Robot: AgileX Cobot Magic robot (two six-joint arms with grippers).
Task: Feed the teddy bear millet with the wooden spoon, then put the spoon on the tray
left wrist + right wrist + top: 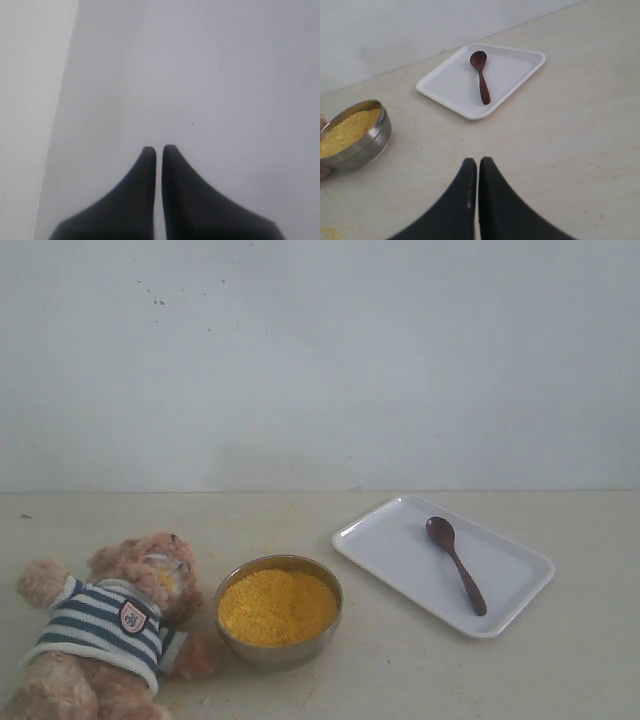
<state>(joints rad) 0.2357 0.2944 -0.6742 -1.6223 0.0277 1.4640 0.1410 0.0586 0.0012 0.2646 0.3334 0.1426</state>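
Note:
The teddy bear [110, 625] lies on its back at the front left, yellow grains on its muzzle. Beside it stands the steel bowl [278, 612] heaped with millet [277, 606]; the bowl [355, 135] also shows in the right wrist view. The wooden spoon [456, 564] lies inside the white tray [520, 590] at the right, bowl end toward the back; the spoon [480, 76] and tray [450, 85] lie ahead of my right gripper [478, 161]. That gripper is shut and empty above the table. My left gripper [159, 149] is shut, facing a blank pale surface. Neither arm shows in the exterior view.
Loose yellow grains are scattered on the beige table [560, 150] around the bowl. A plain pale wall [320, 360] rises behind the table.

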